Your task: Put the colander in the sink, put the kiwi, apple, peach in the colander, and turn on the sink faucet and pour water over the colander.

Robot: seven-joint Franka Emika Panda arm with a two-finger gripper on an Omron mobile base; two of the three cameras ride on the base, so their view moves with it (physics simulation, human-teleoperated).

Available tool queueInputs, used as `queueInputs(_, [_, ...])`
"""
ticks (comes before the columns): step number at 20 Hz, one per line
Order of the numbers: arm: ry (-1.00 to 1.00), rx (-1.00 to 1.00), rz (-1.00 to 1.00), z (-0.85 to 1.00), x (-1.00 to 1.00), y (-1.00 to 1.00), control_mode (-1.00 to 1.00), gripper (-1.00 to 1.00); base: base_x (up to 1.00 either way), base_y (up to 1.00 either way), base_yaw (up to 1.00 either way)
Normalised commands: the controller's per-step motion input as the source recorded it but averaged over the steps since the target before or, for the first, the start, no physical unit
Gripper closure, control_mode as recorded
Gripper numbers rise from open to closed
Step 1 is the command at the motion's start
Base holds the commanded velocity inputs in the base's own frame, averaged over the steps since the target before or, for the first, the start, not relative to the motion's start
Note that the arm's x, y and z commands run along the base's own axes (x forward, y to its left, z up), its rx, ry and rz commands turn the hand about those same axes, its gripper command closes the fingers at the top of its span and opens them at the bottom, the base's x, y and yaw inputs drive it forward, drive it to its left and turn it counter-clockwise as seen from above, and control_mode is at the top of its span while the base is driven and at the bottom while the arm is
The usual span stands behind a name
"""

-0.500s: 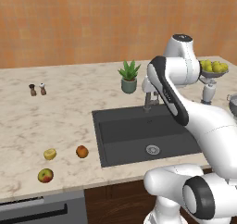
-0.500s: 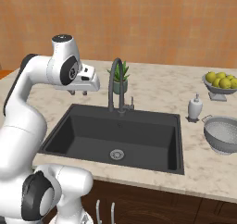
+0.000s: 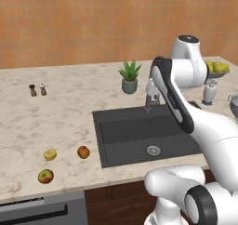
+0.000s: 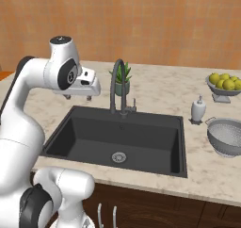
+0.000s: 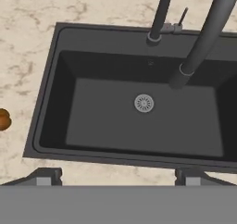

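The tool (image 4: 77, 97) hangs wide and empty above the left part of the sink (image 4: 94, 133), near the sink faucet (image 4: 117, 85). The colander (image 4: 227, 136) sits on the worktop (image 3: 56, 112) right of the basin. The kiwi (image 3: 50, 155), peach (image 3: 83, 152) and apple (image 3: 45, 176) lie together on its left.

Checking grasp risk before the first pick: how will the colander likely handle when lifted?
The colander is a thin, perforated metal bowl, so probably light and stiff. Its rounded, smooth wall may slip from the fingers; the rim looks a safer hold. Sitting upright on the counter, it seems unlikely to roll.
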Motion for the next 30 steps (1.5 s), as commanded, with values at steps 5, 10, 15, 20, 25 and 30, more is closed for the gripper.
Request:
queueInputs(5, [0.0, 0.0, -0.01, 0.0, -0.11, -0.35, -1.0, -1.0, 0.0, 0.0, 0.0])
queueInputs(10, [0.01, 0.0, 0.0, -0.05, -0.01, -0.53, -1.0, -1.0, 0.0, 0.0, 0.0])
queueInputs(15, [0.0, 0.0, -0.03, -0.13, 0.0, -0.53, -1.0, -1.0, 0.0, 0.0, 0.0])
queueInputs(20, [0.0, 0.0, -0.07, -0.29, 0.0, -0.91, -1.0, -1.0, 0.0, 0.0, 0.0])
queueInputs(25, [0.05, 0.0, -0.08, -0.43, 0.03, -1.0, -1.0, -1.0, 0.0, 0.0, 0.0])
queueInputs(30, [0.12, 0.0, -0.09, -0.44, 0.21, -1.0, -1.0, -1.0, 0.0, 0.0, 0.0])
